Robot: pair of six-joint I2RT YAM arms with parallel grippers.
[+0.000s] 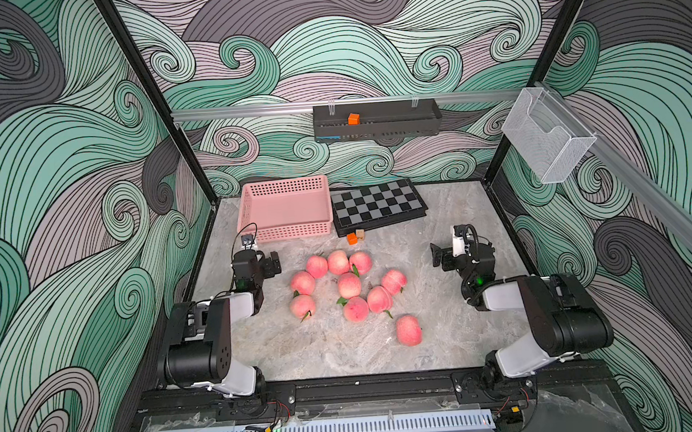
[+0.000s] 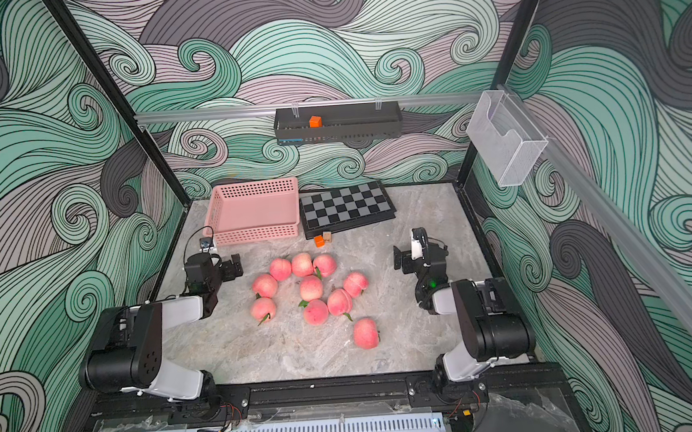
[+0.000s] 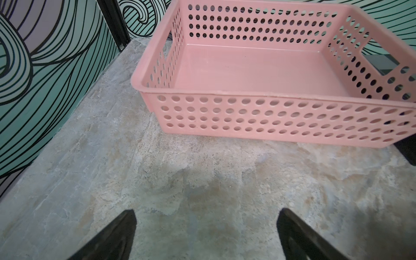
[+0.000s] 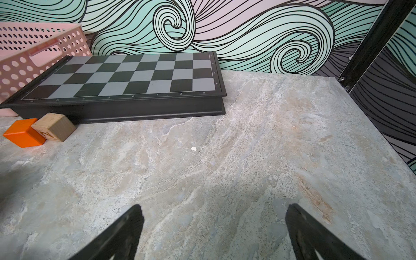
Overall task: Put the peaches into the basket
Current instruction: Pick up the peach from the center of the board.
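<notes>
The left arm [image 1: 203, 343] reaches over the left side of the tabletop [image 1: 345, 354], its wrist just in front of the basket's near left corner. The left jaws are spread wide and grasp nothing. In the left wrist view only bare tabletop [image 3: 202, 180] lies between them, with the basket [image 3: 270, 117] ahead.

The basket [image 1: 287, 231] is pink and shallow with perforated walls. It sits at the back left of the tabletop, close to the back wall, and its floor is bare in both top views [image 2: 254, 234].

The peaches [image 1: 349, 285], ten of them, all lie on the tabletop in the middle, in front of the basket and apart from it. Nine form a loose cluster, several touching, some with green leaves. The tenth peach [image 1: 409, 330] lies alone, nearer the front and right of the cluster.

Behind the cluster, an orange cube [image 1: 351, 238] and a wooden cube [image 1: 360, 234] sit side by side, touching, just in front of the chessboard's near left corner. The chessboard [image 1: 377, 206] lies flat just right of the basket; whether the two touch I cannot tell. Above it, a black tray [image 1: 378, 129] hangs on the back rail and holds a second orange cube [image 1: 353, 119].

The right arm [image 1: 551, 319] stands right of the peaches. The right jaws are likewise spread wide and grasp nothing, over bare tabletop [image 4: 213, 168], facing the chessboard [image 4: 135, 76].

A mesh holder [image 1: 547, 140] hangs on the right wall rail.
</notes>
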